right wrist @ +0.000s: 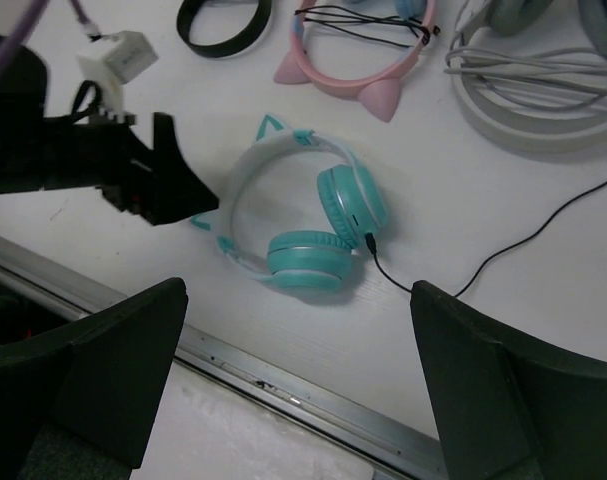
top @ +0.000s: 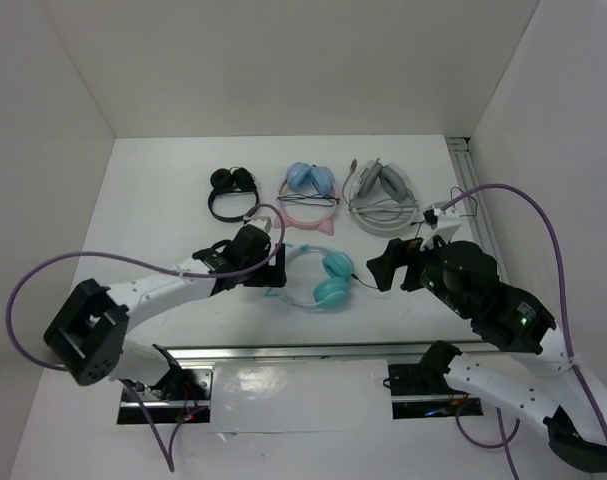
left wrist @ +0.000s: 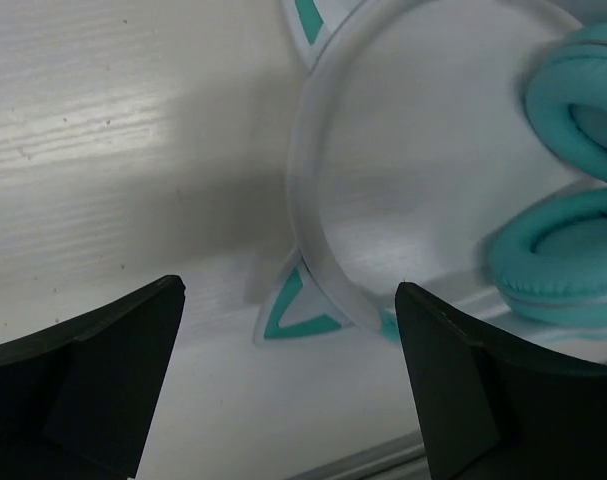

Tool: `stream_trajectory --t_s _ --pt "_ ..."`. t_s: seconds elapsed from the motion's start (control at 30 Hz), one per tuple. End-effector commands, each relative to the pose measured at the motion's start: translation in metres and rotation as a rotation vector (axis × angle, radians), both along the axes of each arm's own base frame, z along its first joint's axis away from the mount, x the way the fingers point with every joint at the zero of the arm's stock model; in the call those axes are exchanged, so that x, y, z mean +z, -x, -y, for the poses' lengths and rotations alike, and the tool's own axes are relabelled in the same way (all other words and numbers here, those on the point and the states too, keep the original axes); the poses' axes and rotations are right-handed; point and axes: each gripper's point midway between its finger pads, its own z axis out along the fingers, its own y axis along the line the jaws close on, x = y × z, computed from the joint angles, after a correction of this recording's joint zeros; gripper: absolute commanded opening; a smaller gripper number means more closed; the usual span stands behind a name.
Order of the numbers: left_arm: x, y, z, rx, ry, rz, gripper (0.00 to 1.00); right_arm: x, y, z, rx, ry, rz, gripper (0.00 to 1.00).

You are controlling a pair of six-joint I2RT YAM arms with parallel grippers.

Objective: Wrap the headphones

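The teal headphones (top: 332,291) lie flat on the white table near the front middle, with the pale headband to the left and the cups to the right. My left gripper (top: 274,270) is open and low, straddling the headband (left wrist: 305,205) near a cat ear (left wrist: 295,312), with the cups (left wrist: 558,262) to its right. It holds nothing. My right gripper (top: 380,268) is open and empty, raised just right of the cups. In the right wrist view (right wrist: 298,385) the headphones (right wrist: 301,256) lie beyond its fingers. The thin black cable (right wrist: 383,264) is plugged into a cup and trails loose to the right.
At the back stand a black pair of headphones (top: 232,190), a pink cat-ear pair (top: 311,196) and a grey-white pair (top: 381,190). A metal rail (top: 303,352) runs along the table's front edge. White walls close in the left, back and right.
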Motion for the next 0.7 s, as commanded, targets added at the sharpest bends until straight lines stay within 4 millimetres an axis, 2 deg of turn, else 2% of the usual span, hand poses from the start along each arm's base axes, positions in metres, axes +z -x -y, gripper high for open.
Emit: stream_trajectory --t_s 0.0,0.03,0.07,0.1,0.17,0.37,0.4,0.43,0.47,0.67 --pt "0.007 -0.038 0.013 0.038 -0.030 0.113 1.00 0.014 0.002 -0.011 0.059 -0.065 0.048 1.00" --pt "0.003 -0.041 0.014 0.029 -0.039 0.116 0.99 0.017 0.002 -0.014 0.072 -0.077 0.054 1.00" --pt "0.006 -0.048 0.021 0.030 -0.021 0.136 0.99 0.023 0.006 -0.018 0.105 -0.099 0.074 1.00" --pt "-0.005 -0.051 0.021 0.026 -0.053 0.120 0.99 0.024 0.008 -0.020 0.120 -0.112 0.081 1.00" --pt "-0.011 -0.057 0.023 0.019 -0.083 0.111 0.97 0.027 0.010 -0.023 0.140 -0.125 0.085 1.00" --pt "-0.028 -0.068 0.020 0.024 -0.139 0.094 0.93 0.023 0.010 -0.023 0.146 -0.095 0.077 1.00" --pt "-0.036 -0.066 0.021 0.009 -0.150 0.077 0.90 0.023 0.010 -0.023 0.146 -0.095 0.077 1.00" --pt "-0.040 -0.067 0.019 0.011 -0.152 0.063 0.80 0.025 0.011 -0.021 0.146 -0.101 0.084 1.00" --pt "-0.043 -0.066 0.018 0.010 -0.158 0.056 0.76 0.025 0.011 -0.021 0.146 -0.101 0.084 1.00" --pt "-0.052 -0.064 0.022 -0.014 -0.156 0.035 0.74 0.034 0.014 -0.010 0.115 -0.103 0.103 1.00"
